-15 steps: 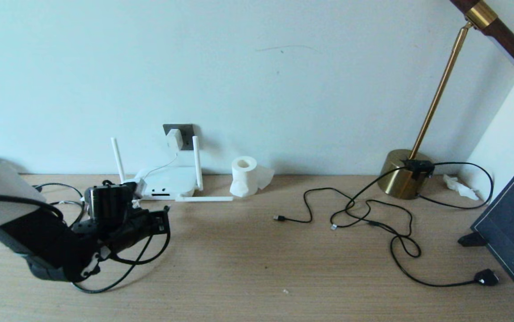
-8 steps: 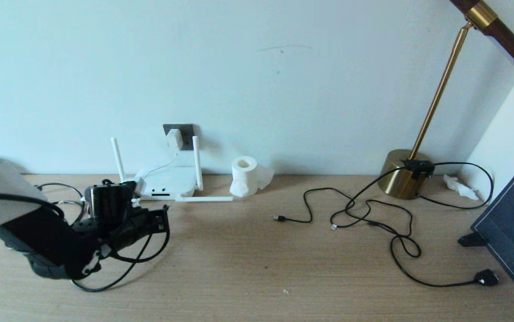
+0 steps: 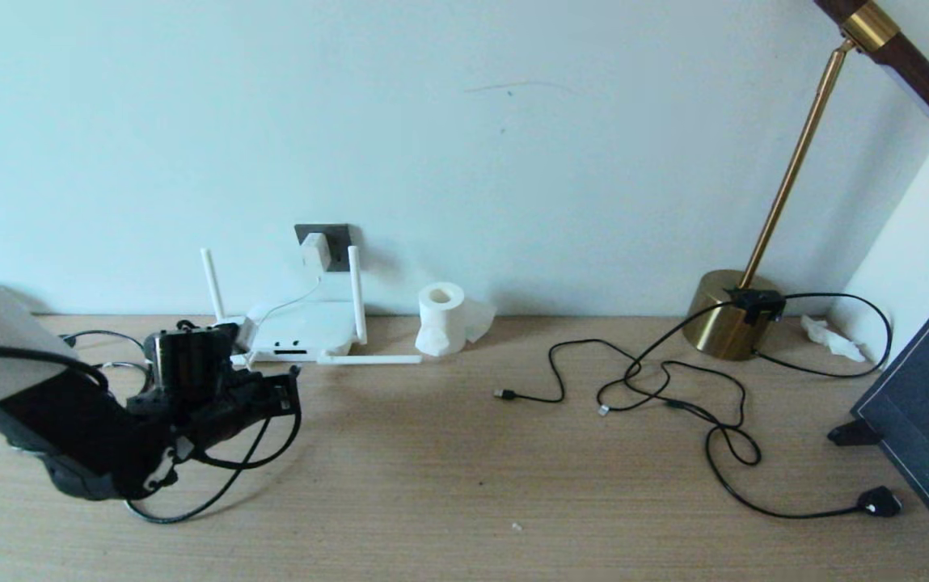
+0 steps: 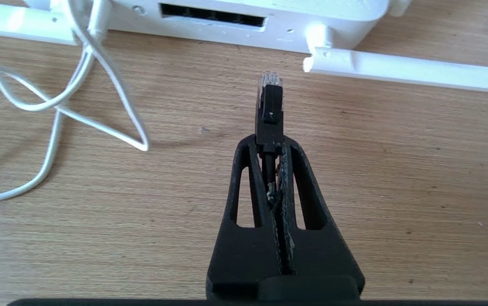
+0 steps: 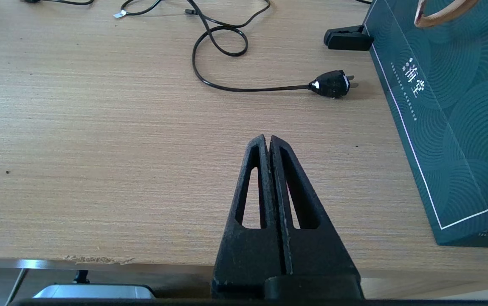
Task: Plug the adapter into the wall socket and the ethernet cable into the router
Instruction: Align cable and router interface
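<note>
The adapter [image 3: 314, 251] already sits in the wall socket [image 3: 338, 243] above the router [image 3: 302, 329]. The left gripper [image 4: 270, 146], fingers pinching the ethernet cable [image 4: 269, 108], aims its plug just short of the router's ports; insertion remains. The right gripper [image 5: 268, 144], fingers pressed together, idles far away.

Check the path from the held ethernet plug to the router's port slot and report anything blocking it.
Nothing visible blocks it. The left claw holds the ethernet cable aimed at the router, with only bare table between; a fallen antenna lies beside the path.

Right gripper [image 5: 269, 142] closed, empty, over wooden desk [image 5: 99, 127]; black plug [image 5: 332, 84] ahead, teal bag [image 5: 452, 119] beside.
</note>
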You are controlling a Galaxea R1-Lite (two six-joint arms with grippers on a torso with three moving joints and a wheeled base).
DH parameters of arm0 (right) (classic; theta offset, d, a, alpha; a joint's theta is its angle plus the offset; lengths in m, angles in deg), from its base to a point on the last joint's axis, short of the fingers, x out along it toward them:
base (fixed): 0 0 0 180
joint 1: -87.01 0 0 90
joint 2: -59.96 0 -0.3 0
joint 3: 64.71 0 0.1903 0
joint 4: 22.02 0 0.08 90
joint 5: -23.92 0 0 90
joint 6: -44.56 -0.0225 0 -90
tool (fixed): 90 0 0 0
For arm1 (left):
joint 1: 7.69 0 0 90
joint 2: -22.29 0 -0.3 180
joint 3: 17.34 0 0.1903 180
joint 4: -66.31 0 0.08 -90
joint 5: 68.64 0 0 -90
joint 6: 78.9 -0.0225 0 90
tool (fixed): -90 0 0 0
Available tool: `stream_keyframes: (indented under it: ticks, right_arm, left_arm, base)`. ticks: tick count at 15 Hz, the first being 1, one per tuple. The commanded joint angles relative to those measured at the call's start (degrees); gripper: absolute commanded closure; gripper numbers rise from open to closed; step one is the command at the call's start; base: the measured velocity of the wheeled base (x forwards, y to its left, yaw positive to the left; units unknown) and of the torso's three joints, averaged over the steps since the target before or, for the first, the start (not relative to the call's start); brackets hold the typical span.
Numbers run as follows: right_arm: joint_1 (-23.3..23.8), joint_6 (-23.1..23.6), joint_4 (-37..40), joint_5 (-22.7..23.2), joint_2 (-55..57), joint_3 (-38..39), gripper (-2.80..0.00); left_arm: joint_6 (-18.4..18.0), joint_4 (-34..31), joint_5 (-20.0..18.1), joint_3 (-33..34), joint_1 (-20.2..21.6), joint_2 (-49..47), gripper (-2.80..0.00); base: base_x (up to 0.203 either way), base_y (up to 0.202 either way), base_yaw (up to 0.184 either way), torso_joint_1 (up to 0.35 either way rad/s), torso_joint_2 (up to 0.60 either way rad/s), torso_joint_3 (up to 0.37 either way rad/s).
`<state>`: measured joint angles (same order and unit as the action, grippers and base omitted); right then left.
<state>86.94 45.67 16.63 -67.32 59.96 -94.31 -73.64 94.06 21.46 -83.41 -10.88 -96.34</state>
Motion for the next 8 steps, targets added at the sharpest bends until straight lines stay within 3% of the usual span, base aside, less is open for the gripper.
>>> stream_keyframes:
  ticks: [1, 8]
  right_arm:
    - [-0.01, 0.03, 0.10, 0.00, 0.09, -0.01, 0.00]
    - [-0.01, 0.03, 0.10, 0.00, 0.09, -0.01, 0.00]
  left_arm:
    - [0.09, -0.80, -0.31, -0.70, 0.70, 0.24, 0.00]
    - [0.09, -1.02, -0.80, -1.51, 0.81, -0.10, 0.00]
  base:
    - [0.000, 0.000, 0.000, 0.000, 0.00, 0.000]
    - [0.000, 0.000, 0.000, 0.000, 0.00, 0.000]
